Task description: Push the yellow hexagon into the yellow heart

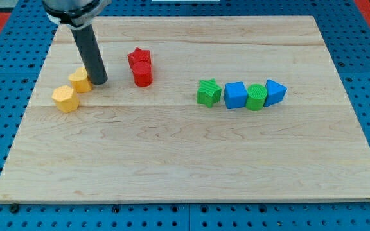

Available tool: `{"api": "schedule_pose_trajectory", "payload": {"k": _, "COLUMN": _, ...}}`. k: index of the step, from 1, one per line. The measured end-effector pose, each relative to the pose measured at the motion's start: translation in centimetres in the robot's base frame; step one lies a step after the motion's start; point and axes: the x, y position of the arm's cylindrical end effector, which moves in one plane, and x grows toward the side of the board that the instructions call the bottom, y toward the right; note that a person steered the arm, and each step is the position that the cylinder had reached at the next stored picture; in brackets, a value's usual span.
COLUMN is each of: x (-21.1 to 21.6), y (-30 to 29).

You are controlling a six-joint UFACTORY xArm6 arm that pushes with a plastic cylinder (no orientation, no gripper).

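My tip (99,83) is a bare rod holding nothing, touching the right side of a yellow block (80,79) near the table's (185,186) left edge. A second yellow block (65,99) sits just beside it, toward the near-left corner — which is hexagon and which heart I cannot tell. An off-centre push could spin the block past its partner. The red pair (140,67) and the green-blue row (241,94) stand well apart — nothing in the way.

You see a worktop (191,160) of pale, smooth wood with fine grain lines. The yellow hexagon (65,99) looks like matt plastic. My tip (100,82) looks dark and a little shiny.
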Motion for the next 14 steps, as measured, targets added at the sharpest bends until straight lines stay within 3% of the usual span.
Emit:
{"api": "schedule_pose_trajectory", "payload": {"k": 2, "x": -2.8, "y": -3.2}}
{"api": "schedule_pose_trajectory", "payload": {"k": 3, "x": -2.5, "y": 1.2}}
{"api": "schedule_pose_trajectory", "payload": {"k": 5, "x": 4.3, "y": 2.0}}
{"api": "schedule_pose_trajectory", "payload": {"k": 7, "x": 9.6, "y": -4.3}}
{"api": "schedule_pose_trajectory", "payload": {"k": 9, "x": 5.7, "y": -6.2}}
{"api": "schedule_pose_trajectory", "payload": {"k": 11, "x": 5.9, "y": -9.4}}
{"api": "schedule_pose_trajectory", "payload": {"k": 12, "x": 6.4, "y": -9.4}}
{"api": "schedule_pose_trajectory", "payload": {"k": 14, "x": 10.8, "y": -1.4}}
